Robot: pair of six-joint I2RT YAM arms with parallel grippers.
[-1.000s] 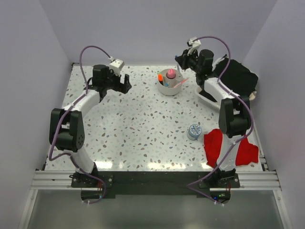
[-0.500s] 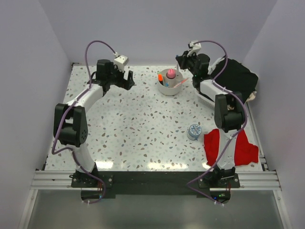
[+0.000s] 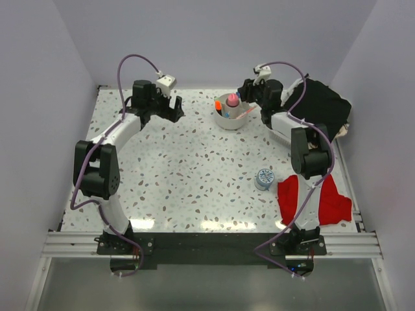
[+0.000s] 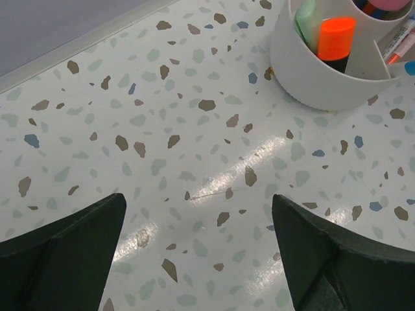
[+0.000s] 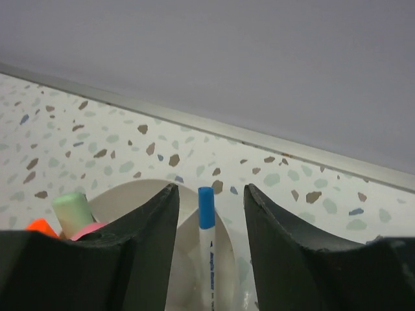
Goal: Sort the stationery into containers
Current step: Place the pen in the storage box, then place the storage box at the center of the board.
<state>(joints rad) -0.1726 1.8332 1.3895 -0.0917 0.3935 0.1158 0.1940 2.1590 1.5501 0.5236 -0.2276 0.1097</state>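
The round white divided bowl (image 3: 231, 119) stands at the back middle of the table. It holds a pink-capped stubby stick (image 3: 232, 100) and an orange-and-black highlighter (image 3: 218, 103). My right gripper (image 3: 247, 88) hovers at the bowl's right rim, jaws open. In the right wrist view a blue-and-white pen (image 5: 207, 227) stands in a compartment between the open jaws (image 5: 211, 189), apart from both. A pale green cap (image 5: 73, 210) shows beside it. My left gripper (image 3: 174, 110) is open and empty over bare table left of the bowl (image 4: 318, 74), where the highlighter (image 4: 336, 39) shows.
A white slatted basket (image 3: 279, 127) with black cloth (image 3: 321, 102) sits at the back right, behind my right arm. A red cloth (image 3: 316, 199) lies at the right front. A small round blue-grey object (image 3: 264, 177) sits beside it. The back wall is close behind the bowl.
My right gripper has swung left and down to the bowl's right rim. My left gripper moved up and right toward the bowl, then held still.
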